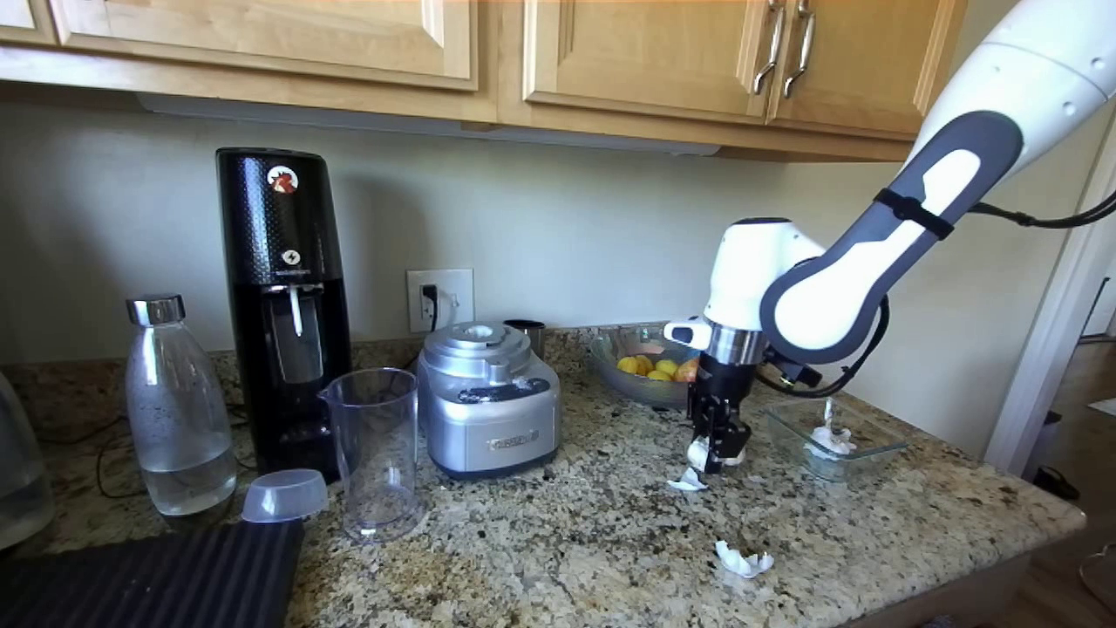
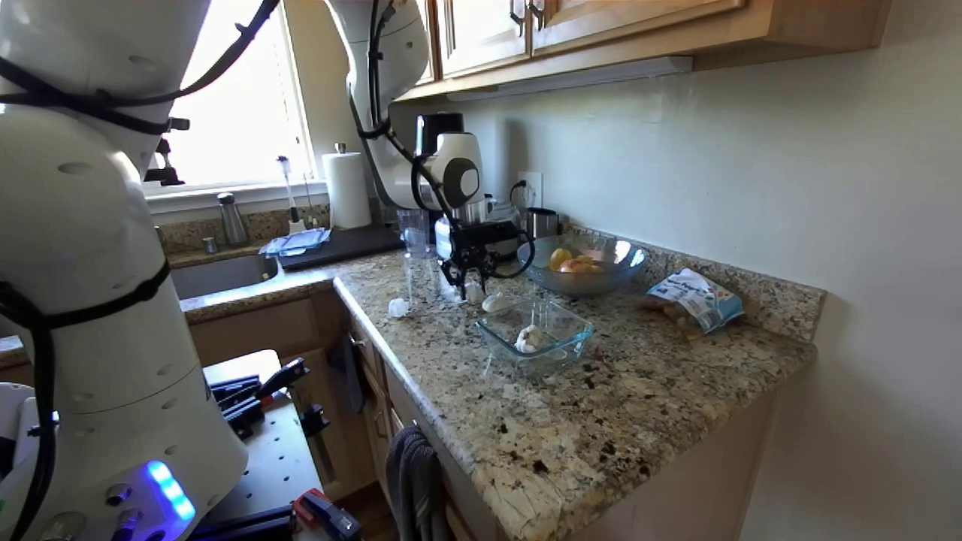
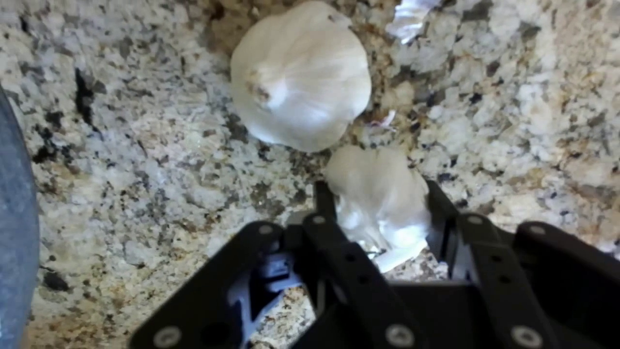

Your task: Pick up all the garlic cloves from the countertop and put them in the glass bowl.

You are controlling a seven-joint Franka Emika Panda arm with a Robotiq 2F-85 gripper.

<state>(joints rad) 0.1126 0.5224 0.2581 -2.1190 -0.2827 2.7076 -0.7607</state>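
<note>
The black gripper (image 3: 380, 196), partly closed, grips one pale, papery, lobed garlic bulb (image 3: 378, 177) with fingers (image 3: 442, 209) against both sides, down at the speckled granite counter (image 3: 145, 203); a second, rounder bulb (image 3: 301, 77) lies just beside it. In an exterior view two jagged white skins (image 1: 742, 563) lie near; a third bulb (image 2: 530, 339) sits in the squarish glass bowl (image 2: 571, 349)
</note>
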